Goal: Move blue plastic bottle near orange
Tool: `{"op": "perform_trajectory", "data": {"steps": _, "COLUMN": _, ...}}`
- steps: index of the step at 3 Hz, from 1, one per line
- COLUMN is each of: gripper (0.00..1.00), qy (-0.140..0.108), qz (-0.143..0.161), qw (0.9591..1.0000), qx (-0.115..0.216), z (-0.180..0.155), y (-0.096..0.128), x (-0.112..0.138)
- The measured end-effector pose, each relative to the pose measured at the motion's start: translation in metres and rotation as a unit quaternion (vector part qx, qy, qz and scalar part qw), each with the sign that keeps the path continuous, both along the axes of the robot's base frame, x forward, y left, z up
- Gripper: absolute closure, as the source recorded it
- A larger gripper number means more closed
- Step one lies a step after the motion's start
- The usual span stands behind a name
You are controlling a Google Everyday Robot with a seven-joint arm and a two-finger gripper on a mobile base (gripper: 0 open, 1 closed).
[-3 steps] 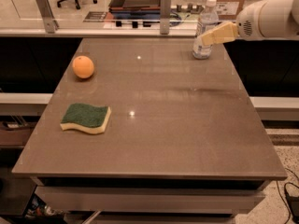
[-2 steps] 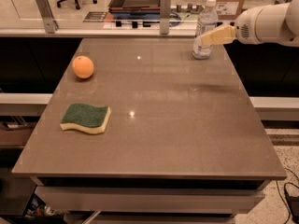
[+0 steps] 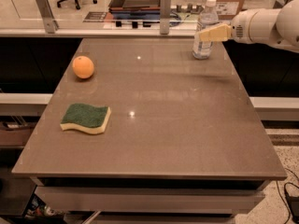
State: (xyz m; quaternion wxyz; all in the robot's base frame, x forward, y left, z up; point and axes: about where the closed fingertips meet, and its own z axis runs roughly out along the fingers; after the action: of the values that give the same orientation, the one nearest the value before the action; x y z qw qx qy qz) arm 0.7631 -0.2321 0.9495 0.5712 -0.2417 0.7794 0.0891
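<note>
Bottle [image 3: 206, 18]: upright, far right corner of bench [image 3: 187, 134]; orange [image 3: 83, 66] well apart, far left.
Claw [image 3: 204, 34]: at bottle's middle, reaching from the right; open or closed, cannot tell.
Step, as judged: moving in to grip. Grip mid-body, squarely; keep bottle upright; thin plastic likely yields.

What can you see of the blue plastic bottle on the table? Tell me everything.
The blue plastic bottle is clear and bluish, with a white cap and a pale label. It stands upright near the far right corner of the table, well away from the orange on the left. The gripper is at its mid-height, extending from the right and overlapping it. Whether they touch cannot be told.
</note>
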Motion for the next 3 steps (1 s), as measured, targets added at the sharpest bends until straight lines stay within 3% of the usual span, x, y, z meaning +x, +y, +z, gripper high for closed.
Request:
{"op": "perform_trajectory", "data": {"steps": 2, "gripper": 0.00, "qy": -0.006, "qz": 0.016, "qw": 0.9994, "qx": 0.029, "z": -0.014, "y": 0.003, "x": 0.052}}
{"op": "perform_trajectory", "data": {"steps": 3, "gripper": 0.18, "qy": -0.008, "qz": 0.027, "qw": 0.9990, "qx": 0.035, "z": -0.022, "y": 0.016, "x": 0.067}}
